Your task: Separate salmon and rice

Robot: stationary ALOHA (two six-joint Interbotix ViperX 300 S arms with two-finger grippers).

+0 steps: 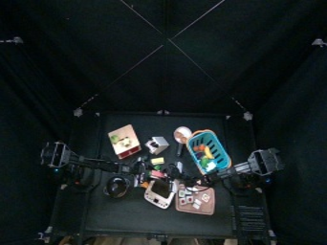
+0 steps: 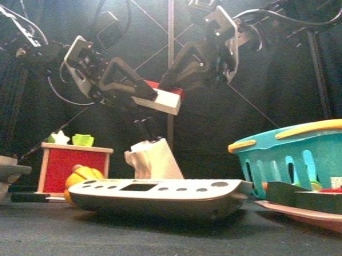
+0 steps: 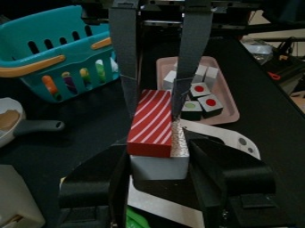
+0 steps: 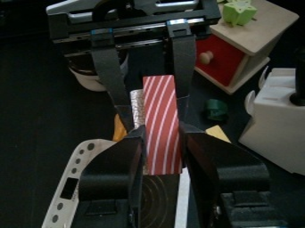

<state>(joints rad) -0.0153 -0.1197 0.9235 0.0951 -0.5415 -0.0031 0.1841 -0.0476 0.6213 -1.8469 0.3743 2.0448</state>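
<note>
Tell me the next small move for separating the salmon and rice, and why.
Probably close the left gripper onto the rice, then pull the arms apart. The right gripper pinches the salmon by its long sides, holding the piece in the air above the table. The left jaws flank the block from the other end, not clearly clamped on it yet, so pulling now might slip.
</note>
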